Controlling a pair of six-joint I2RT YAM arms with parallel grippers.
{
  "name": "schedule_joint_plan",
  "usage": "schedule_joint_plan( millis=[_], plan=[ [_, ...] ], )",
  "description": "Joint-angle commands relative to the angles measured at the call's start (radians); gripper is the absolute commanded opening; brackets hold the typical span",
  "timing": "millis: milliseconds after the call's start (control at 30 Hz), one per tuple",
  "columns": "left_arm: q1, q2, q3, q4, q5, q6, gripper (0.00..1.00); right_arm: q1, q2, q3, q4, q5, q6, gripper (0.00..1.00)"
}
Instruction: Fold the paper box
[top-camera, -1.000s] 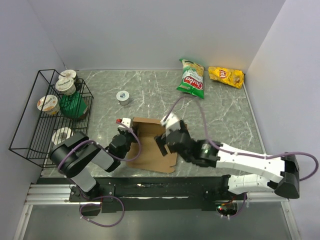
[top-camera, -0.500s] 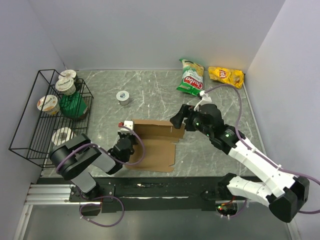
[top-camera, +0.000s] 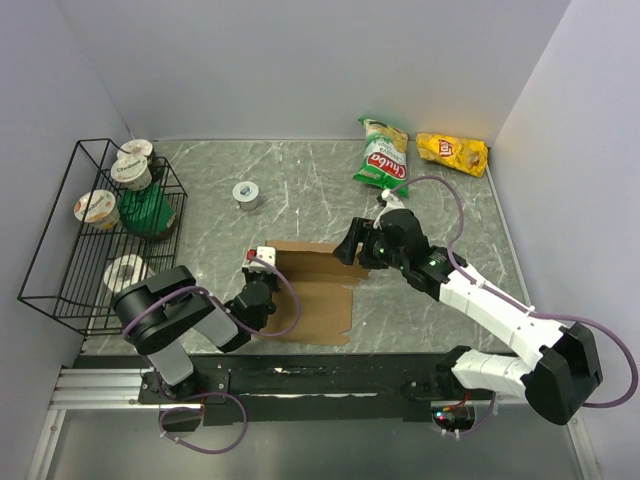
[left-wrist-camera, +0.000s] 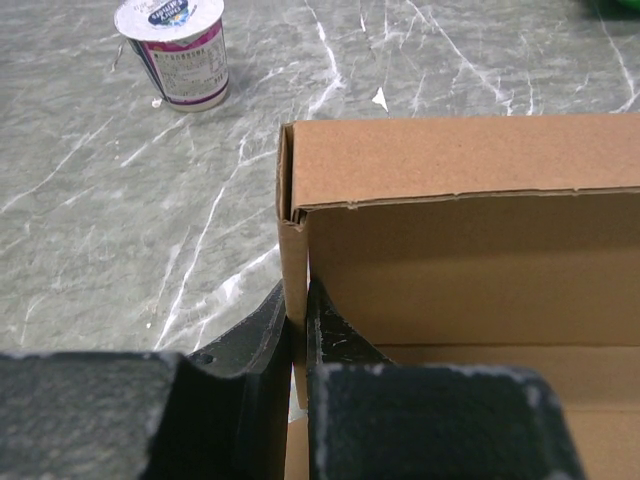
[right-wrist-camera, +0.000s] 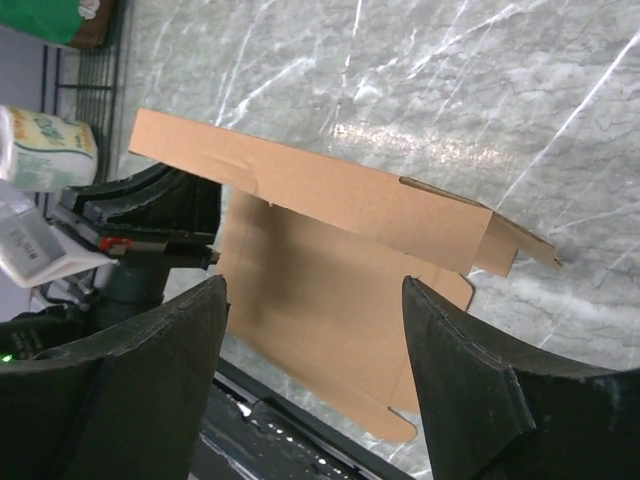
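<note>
Brown corrugated card makes the paper box (top-camera: 318, 305), which lies in the near middle of the grey marbled worktop (top-camera: 300, 180), between the two arms. Its base is flat on the surface, with a notched flap at the near right side. Its long back wall stands upright and is folded over double along the top edge.

At the far left corner of the box, the left hand (left-wrist-camera: 297, 335) is closed on the thin left side wall. In the left wrist view one black finger (left-wrist-camera: 262, 335) presses on the outside of this wall and the other presses on the inside.

At the right end of the back wall is the right hand (right-wrist-camera: 312, 295). Its two dark fingers are wide apart and hold nothing. From the right wrist view the raised wall and the base show between them. I cannot tell if the hand touches the card.

Beyond the box, a small yogurt cup (top-camera: 246, 194) stands alone on the worktop, well apart from it. On the left side, a black wire basket (top-camera: 75, 275) holds several cups and one green item. At the far right edge lie a green snack bag (top-camera: 385, 160) and a yellow snack bag (top-camera: 452, 152), just beside each other.
</note>
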Motion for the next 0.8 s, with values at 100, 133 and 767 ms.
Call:
schedule_joint_plan(
  millis=[100, 133, 767],
  plan=[
    [-0.018, 0.017, 0.016, 0.054, -0.041, 0.048, 0.12, -0.011, 0.021, 0.032, 0.021, 0.059, -0.034, 0.76],
    [-0.018, 0.019, 0.014, 0.057, -0.042, 0.048, 0.12, -0.012, 0.030, 0.033, 0.018, 0.059, -0.037, 0.76],
    [-0.029, 0.029, 0.020, 0.068, -0.053, 0.059, 0.12, -0.014, -0.024, 0.087, -0.056, 0.123, -0.096, 0.76]
  ],
)
